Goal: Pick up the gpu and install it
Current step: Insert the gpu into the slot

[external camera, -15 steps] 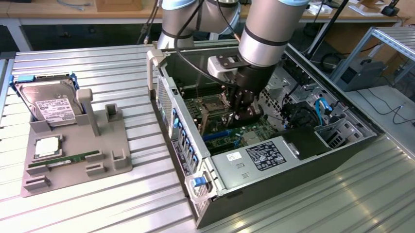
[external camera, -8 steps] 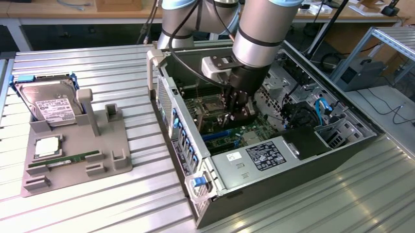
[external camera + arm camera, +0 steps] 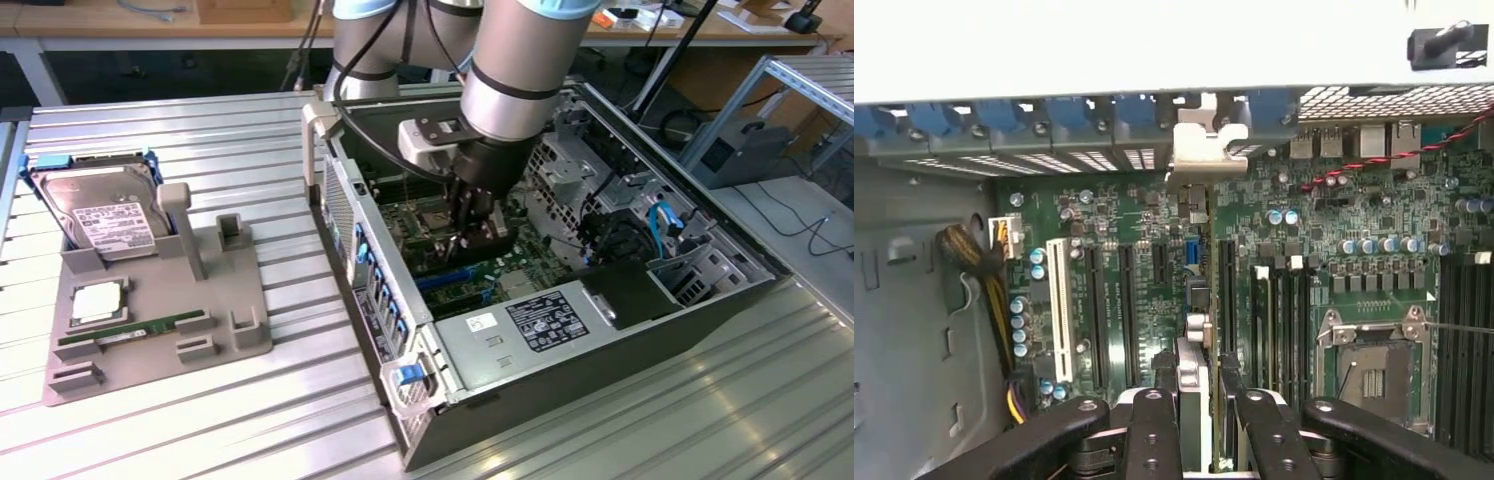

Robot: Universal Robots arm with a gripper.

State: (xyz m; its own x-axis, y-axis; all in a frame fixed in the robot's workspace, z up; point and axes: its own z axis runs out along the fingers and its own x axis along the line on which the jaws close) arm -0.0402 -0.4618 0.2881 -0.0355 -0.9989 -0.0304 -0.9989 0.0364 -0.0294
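So the pincer point(image 3: 1199, 415) is down inside the open PC case point(image 3: 400, 330), clamped narrow on the gpu point(image 3: 1192, 300), which it holds edge-on over the motherboard point(image 3: 1314, 230). In the wrist view the card runs away from the fingers point(image 3: 1154, 430) toward the rear wall of the case, its silvery bracket point(image 3: 1204, 150) sitting up by the blue slot latches point(image 3: 1069, 112). It looks lined up along the expansion slots point(image 3: 1124, 310), but I can't tell whether the edge connector is seated or just hovering above.

Handling-wise, I'd call this thing light and stiff, but fragile: thin board, small parts on both faces, and a bracket that could snag. Grabbing the top edge near the middle, flat faces between the fingers like here, seems the sane spot, since it keeps pressure off the connector.

Over on the surface point(image 3: 200, 130) at the exterior view's left, the grey holder tray point(image 3: 240, 340) carries the hard drive point(image 3: 100, 215) and a green memory stick point(image 3: 134, 328).
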